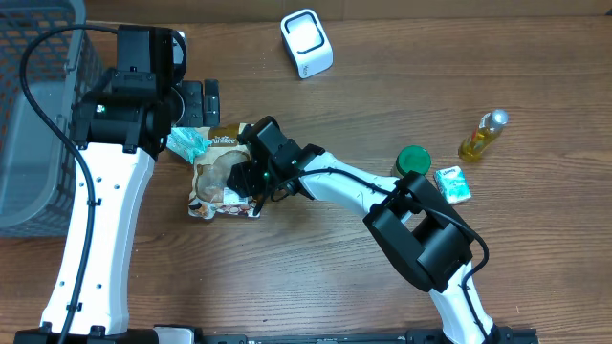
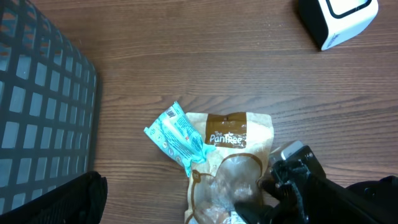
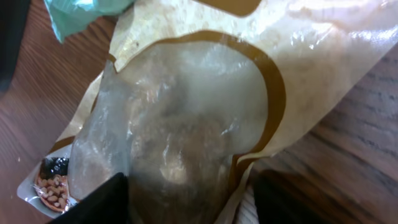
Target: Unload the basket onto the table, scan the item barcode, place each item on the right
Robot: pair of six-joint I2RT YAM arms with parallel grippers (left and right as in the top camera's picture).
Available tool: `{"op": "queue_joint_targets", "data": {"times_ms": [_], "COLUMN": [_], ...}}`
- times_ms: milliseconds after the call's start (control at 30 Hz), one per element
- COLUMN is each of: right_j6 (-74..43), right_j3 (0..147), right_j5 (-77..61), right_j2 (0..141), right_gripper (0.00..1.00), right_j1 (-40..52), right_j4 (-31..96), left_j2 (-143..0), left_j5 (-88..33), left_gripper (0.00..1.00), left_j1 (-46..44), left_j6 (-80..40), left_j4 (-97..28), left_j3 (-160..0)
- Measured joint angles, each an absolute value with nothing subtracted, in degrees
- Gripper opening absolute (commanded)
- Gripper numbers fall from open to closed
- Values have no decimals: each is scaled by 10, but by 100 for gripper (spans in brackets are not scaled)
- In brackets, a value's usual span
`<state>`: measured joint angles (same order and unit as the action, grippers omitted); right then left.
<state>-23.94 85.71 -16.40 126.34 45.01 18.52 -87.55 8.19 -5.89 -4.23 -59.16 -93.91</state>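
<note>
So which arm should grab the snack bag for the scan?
Right. The right gripper is down over the snack bag, fingers apart either side; the left gripper hangs open past the bag's top, near the teal packet.

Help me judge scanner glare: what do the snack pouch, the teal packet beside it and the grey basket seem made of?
The snack pouch looks like glossy plastic film, tan print around a clear window; it wrinkles and catches highlights. The teal packet seems thin crinkled film, probably plastic. The basket looks like matte grey moulded plastic, an open grid.
</note>
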Motion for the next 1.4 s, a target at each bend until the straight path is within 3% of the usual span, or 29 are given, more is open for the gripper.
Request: {"op": "queue_joint_targets", "data": {"times_ms": [700, 1000, 1067, 1133, 1400], "right_j6": [-285, -266, -262, -256, -254], "right_j3": [862, 861, 861, 861, 861], "right_j5": [-140, -113, -111, -111, -134], "right_j2": [1216, 1153, 1133, 1119, 1114], "right_gripper": [57, 73, 91, 99, 100], "right_j1": [390, 385, 378, 368, 308], "right_j4": [399, 444, 452, 456, 470], "left_j2": [-875, -875, -875, -875, -875], "left_j5": [82, 82, 82, 82, 82], "left_gripper": [100, 100, 99, 100, 100], "left_j1": [-59, -59, -59, -59, -59], "left_j6": [-42, -42, -42, -42, -43], "left_j4": [-592, -592, -592, -592, -592], "left_j3": [-939, -939, -939, -939, -939]}}
